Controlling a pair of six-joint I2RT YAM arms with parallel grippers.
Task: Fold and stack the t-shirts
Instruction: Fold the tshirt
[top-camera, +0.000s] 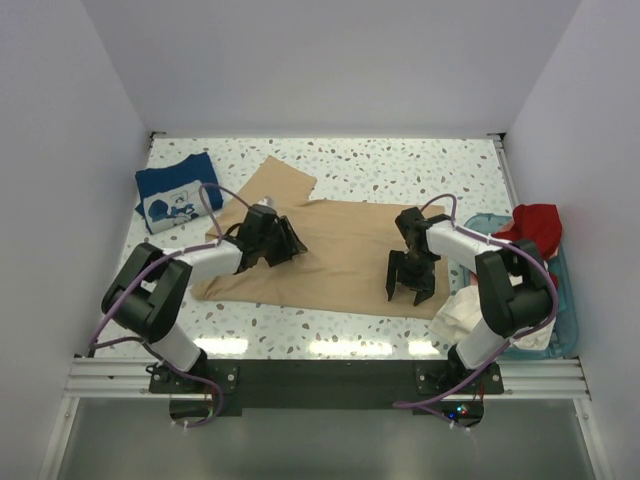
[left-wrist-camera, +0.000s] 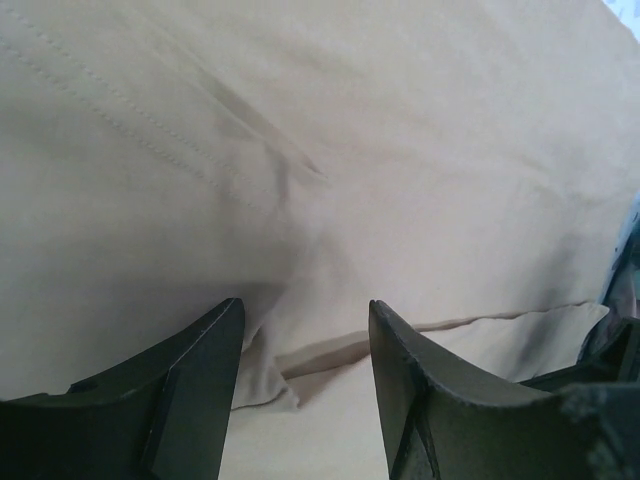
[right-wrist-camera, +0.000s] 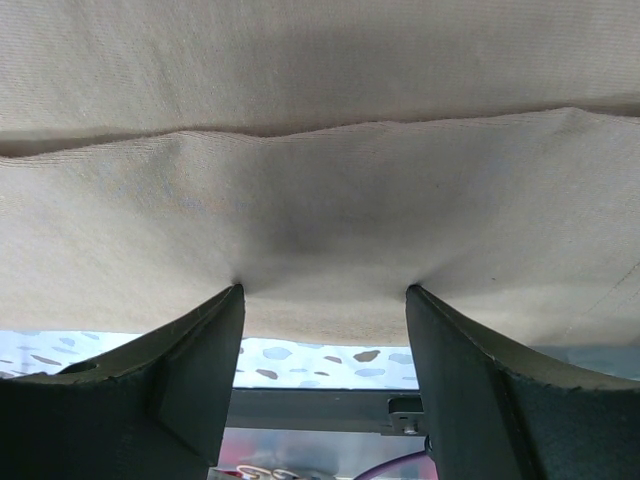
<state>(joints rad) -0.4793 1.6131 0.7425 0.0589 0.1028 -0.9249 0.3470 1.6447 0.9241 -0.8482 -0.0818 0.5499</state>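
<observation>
Left gripper (top-camera: 288, 246) and right gripper (top-camera: 411, 291), jaws apart, press the tan t-shirt (top-camera: 345, 255) spread beside the teal basket (top-camera: 572, 318), one at its far end, one at its basket end; folding seems barely begun, and each must next pinch an edge.

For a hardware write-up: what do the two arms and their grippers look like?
The left arm and right arm have white links and bulky black joints, with a purple cable looping along each. The left gripper and right gripper are black, with two broad tapering fingers.
</observation>
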